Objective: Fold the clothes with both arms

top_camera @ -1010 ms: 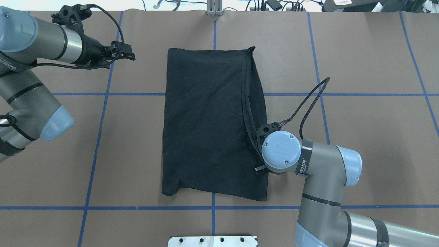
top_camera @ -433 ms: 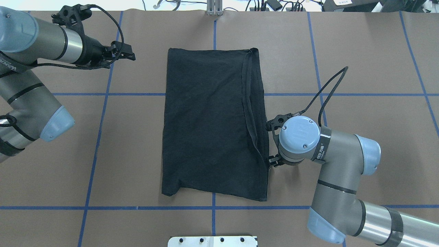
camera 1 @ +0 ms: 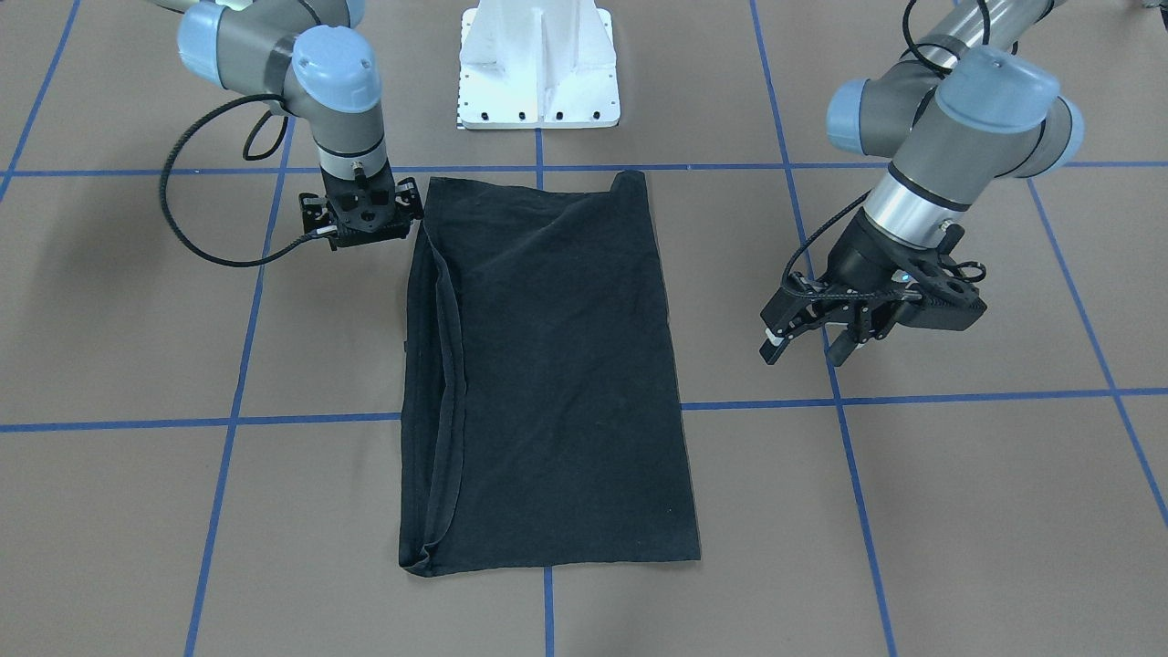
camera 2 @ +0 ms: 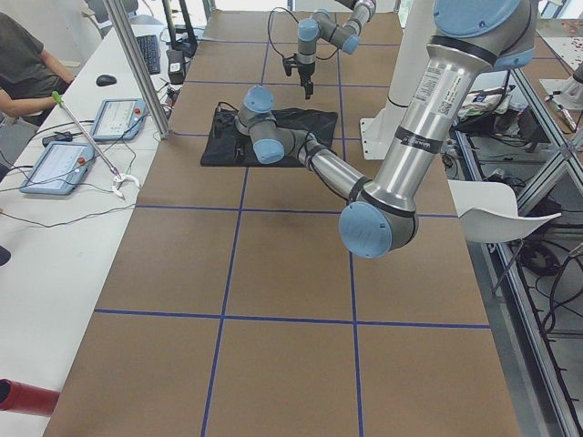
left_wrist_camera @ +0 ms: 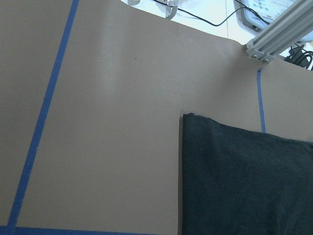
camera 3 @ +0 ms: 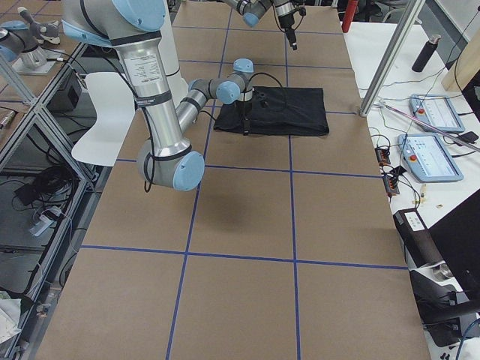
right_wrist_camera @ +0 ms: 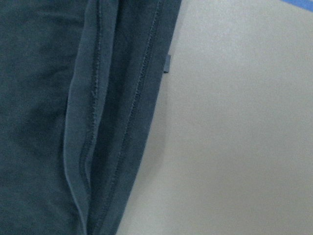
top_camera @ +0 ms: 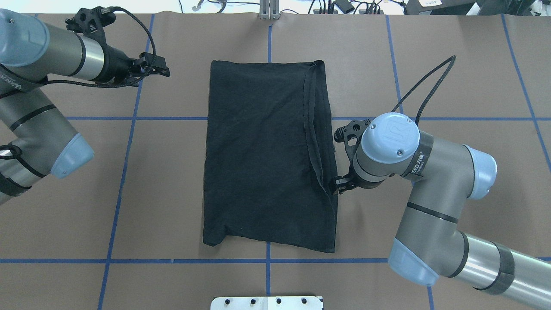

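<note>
Showing a "UR" mark, the right arm (top_camera: 430, 172) hangs beside the T-shirt (top_camera: 262, 150).

One black T-shirt (top_camera: 267, 155) on one desk (top_camera: 452, 64). Two robot arms: left arm (top_camera: 38, 129), right arm (top_camera: 430, 185). Two grippers, one per arm: left gripper (camera 1: 805, 351), right gripper (camera 1: 363, 228). One white pedestal base (camera 1: 538, 64). Well apart from the T-shirt: two tablets, first tablet (camera 2: 114, 118) and second tablet (camera 2: 56, 167), one person (camera 2: 27, 64), one white chair (camera 2: 501, 209).
</note>
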### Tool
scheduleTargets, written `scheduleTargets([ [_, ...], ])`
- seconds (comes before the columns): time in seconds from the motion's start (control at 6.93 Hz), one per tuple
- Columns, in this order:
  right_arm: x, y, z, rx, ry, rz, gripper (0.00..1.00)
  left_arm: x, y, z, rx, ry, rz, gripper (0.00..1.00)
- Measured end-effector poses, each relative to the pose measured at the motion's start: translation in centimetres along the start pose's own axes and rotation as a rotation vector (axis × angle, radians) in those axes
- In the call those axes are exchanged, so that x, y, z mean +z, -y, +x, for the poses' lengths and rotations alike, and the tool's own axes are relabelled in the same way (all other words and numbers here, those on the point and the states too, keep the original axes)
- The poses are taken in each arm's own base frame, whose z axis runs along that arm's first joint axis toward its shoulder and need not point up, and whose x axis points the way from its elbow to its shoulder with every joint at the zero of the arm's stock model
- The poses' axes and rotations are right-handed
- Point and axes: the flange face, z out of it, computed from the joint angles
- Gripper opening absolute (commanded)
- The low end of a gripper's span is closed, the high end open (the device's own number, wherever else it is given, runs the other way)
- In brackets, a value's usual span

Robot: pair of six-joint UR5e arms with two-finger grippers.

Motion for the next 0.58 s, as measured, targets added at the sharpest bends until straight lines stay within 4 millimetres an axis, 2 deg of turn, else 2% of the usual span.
scheduleTargets([
  [0.29,0.3,2.9,-3.1,-0.002,0.000,0.014,1.00,0.1,0.0,-0.1,0.003,0.002,-0.001,1.00],
  [0.58,2.0,6.1,-6.3,0.003,-0.034,0.012,1.00,0.2,0.0,-0.1,0.005,0.003,-0.002,1.00],
])
